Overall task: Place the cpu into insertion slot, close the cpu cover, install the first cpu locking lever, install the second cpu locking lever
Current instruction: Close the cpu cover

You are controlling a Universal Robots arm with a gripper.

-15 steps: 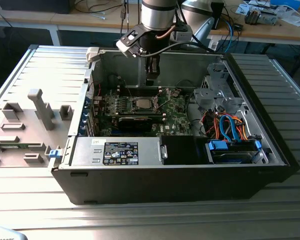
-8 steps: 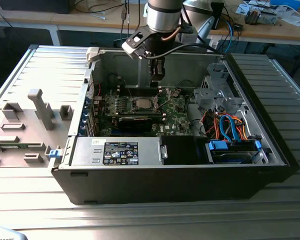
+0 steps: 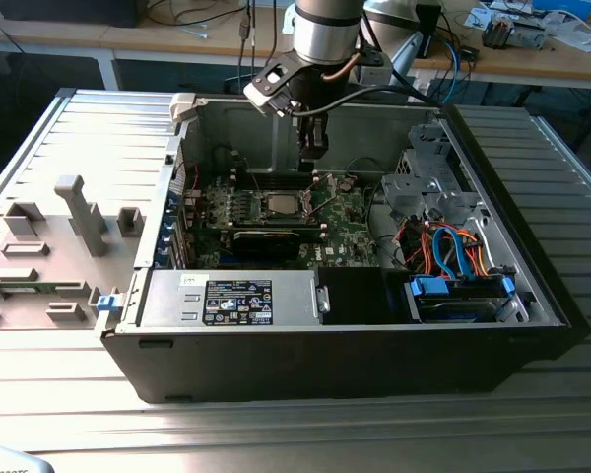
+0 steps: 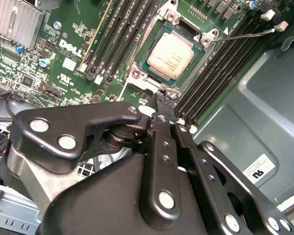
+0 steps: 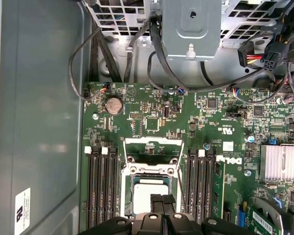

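Cpu: the cpu [image 4: 171, 55], silvery top up, lies flat inside the insertion slot [image 5: 128, 196], in the middle of the board.
Cpu cover: the cpu cover [image 5: 153, 141] stands up off the slot in the first wrist view, at the slot's edge on the drive cage side; the cpu is uncovered.
Locking lever: a thin metal lever [image 4: 250, 34] runs out from a slot corner across the memory slots [image 4: 220, 73] in the second wrist view.
Pincer: the pincer [image 4: 161, 98] has its fingers together with nothing visible between them. The tips hang well above the slot and the cpu, touching nothing.
Motherboard: the green motherboard [image 4: 49, 58] has long black memory slots on both sides of the insertion slot and a finned heat sink [image 5: 280, 162] well apart from it.
Drive cage: the grey drive cage [image 5: 191, 24], with black cables beneath, is on the exterior view's right of the board.
Case: the open computer case [image 3: 374, 365] lies on its side, with its power supply [image 3: 231, 299] along the near wall.
Tabletop: the ribbed grey tabletop [image 3: 276, 434] carries the case, and grey fixture blocks [image 3: 79, 212] at the exterior view's left.
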